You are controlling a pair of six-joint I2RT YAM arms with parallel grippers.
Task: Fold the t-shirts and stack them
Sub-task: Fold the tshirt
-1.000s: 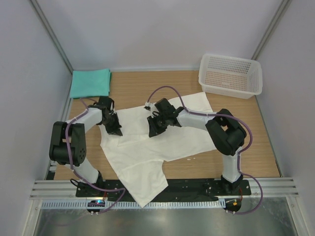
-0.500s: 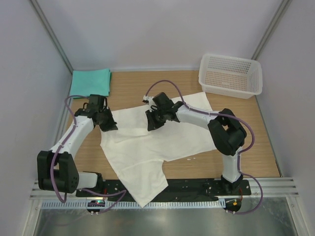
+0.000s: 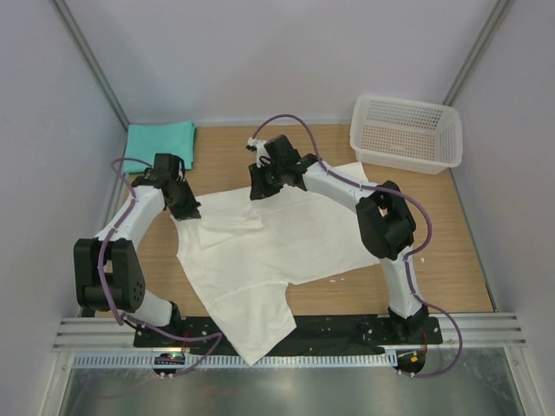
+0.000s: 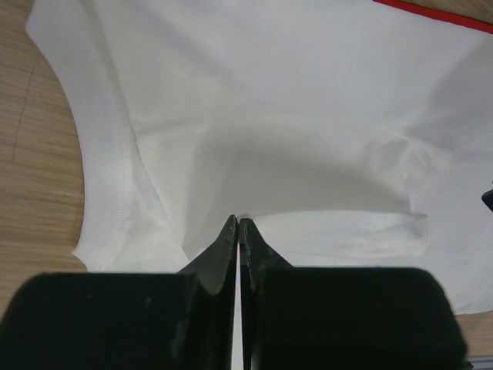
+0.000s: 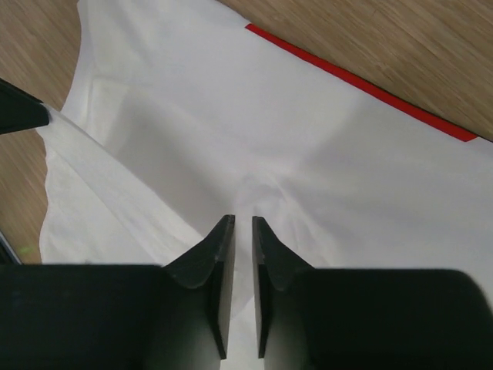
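left gripper (image 3: 187, 211): we see its fingers pressed together on a raised fold of the white shirt (image 3: 260, 260), at the shirt's far left part.
right gripper (image 3: 258, 192): we see the fingers nearly together, empty above the white shirt at its far edge.
white shirt: spread across the middle of the table (image 3: 451, 269), one end reaching over the near edge; most of it lies nearer to us than both grippers.
teal shirt (image 3: 159, 146): folded at the far left corner, just beyond the left gripper and untouched.
basket (image 3: 406, 134): far right corner.
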